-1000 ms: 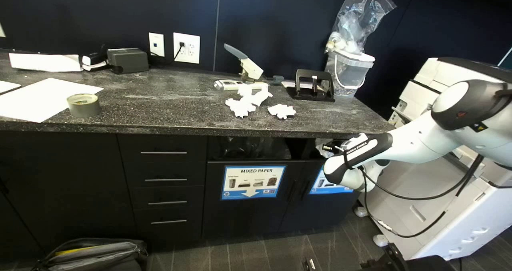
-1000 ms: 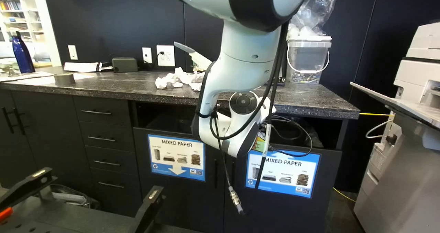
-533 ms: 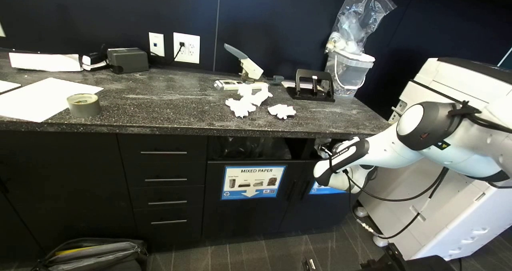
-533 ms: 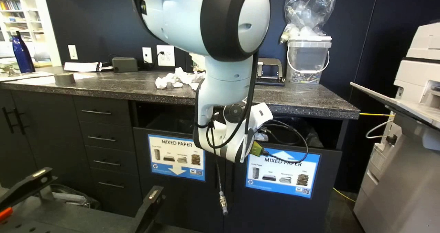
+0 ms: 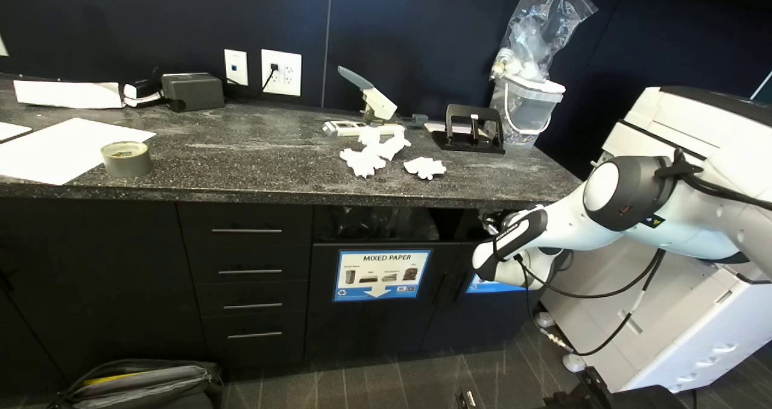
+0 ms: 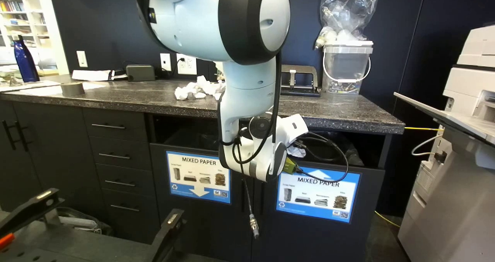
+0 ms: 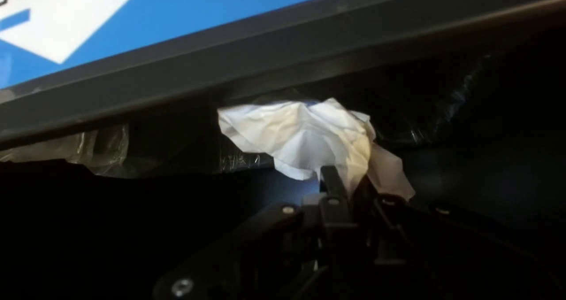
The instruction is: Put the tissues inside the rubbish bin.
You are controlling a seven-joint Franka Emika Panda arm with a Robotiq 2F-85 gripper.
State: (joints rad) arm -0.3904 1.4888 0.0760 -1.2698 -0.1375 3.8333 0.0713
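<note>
In the wrist view we see the gripper (image 7: 348,182) at the bottom centre, its black fingers (image 7: 334,184) pinched on one crumpled tissue (image 7: 305,136). The white paper fans out across the middle of the frame, near the slanting edge of a dark cabinet door (image 7: 212,59). Crinkled dark plastic lining (image 7: 455,105) shows just beside it; how deep the tissue sits, we cannot tell. A blue and white sign (image 7: 185,17) fills the upper left, its lettering upside down.

In an exterior view, the white robot arm (image 6: 247,84) comes down through the centre of the frame and bends toward the rubbish bin (image 6: 351,153), set under the counter right of centre, above a "MIXED PAPER" sign (image 6: 319,194).

In an exterior view we find more crumpled tissues (image 5: 375,148) bunched near the upper centre, on the speckled dark countertop (image 5: 259,168), with a single tissue lying just to their right. Toward the upper right stand a black hole punch (image 5: 473,125) and a clear bucket (image 5: 529,107); at the left are a roll of tape (image 5: 126,161) and a flat white paper sheet (image 5: 72,146). An office copier (image 5: 681,318) fills the lower right.
</note>
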